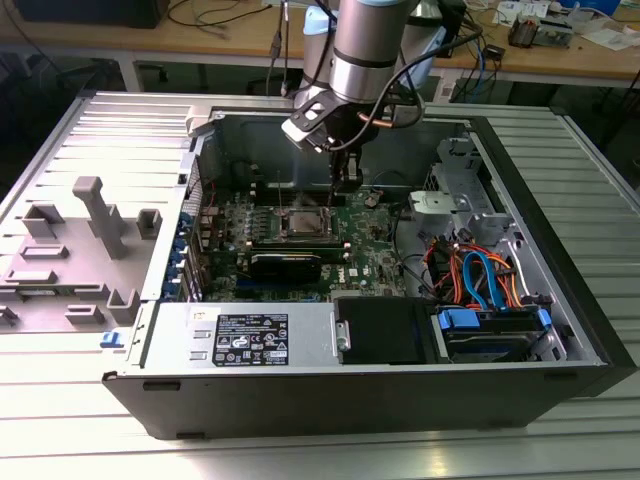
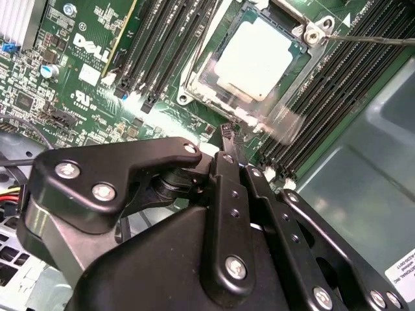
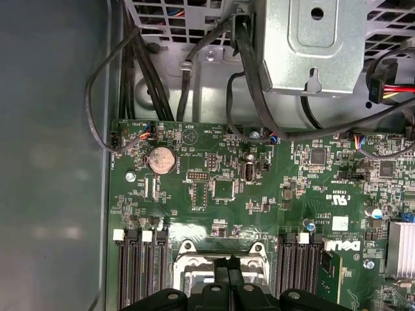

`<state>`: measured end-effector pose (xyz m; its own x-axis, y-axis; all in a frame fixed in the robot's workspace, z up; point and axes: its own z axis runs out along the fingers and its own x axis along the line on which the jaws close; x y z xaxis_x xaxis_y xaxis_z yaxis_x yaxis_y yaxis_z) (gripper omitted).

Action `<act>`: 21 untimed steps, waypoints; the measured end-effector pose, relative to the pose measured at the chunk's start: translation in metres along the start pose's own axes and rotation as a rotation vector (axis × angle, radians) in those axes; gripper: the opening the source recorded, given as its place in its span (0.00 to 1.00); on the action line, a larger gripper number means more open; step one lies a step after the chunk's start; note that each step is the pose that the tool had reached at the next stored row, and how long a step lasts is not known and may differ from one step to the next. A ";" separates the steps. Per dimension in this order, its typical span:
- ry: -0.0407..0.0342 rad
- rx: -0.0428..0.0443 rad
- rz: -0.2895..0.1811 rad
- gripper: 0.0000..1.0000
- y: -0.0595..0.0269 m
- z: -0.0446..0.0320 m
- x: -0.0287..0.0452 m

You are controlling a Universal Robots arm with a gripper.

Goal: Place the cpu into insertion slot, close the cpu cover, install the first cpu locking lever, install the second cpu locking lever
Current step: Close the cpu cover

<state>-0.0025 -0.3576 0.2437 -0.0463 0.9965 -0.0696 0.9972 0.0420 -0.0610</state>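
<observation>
The cpu (image 2: 256, 58) lies flat in its socket on the green motherboard (image 3: 214, 188), silver top up. The cpu cover (image 2: 206, 81), a thin silver frame, is not yet down around it and shows as a blur at the socket's edge. A thin metal lever rod (image 2: 369, 40) runs out from the socket's corner screw. My gripper (image 2: 228, 131) hangs just above the socket's edge, fingers pressed together and holding nothing. In the exterior view the gripper (image 1: 345, 183) reaches down into the open computer case, right beside the socket (image 1: 305, 222). In the first wrist view the gripper (image 3: 229, 261) sits over the socket frame.
Black memory slots (image 2: 175, 39) flank the socket on both sides. A black heatsink block (image 1: 288, 265) lies in front of it. A metal drive cage (image 3: 311, 45) and loose cables (image 1: 480, 275) fill the exterior view's right. A grey parts fixture (image 1: 90, 215) stands outside the case.
</observation>
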 end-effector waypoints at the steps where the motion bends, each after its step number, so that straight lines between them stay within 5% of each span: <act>1: 0.0000 0.0004 0.000 0.11 -0.0009 0.0002 0.0001; 16: -0.0003 0.0009 -0.011 0.11 -0.0180 0.0051 0.0011; 21: -0.0022 -0.0005 -0.054 0.11 -0.0250 0.0101 0.0019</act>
<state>-0.0281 -0.3575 0.2351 -0.1005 0.9926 -0.0684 0.9933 0.0962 -0.0643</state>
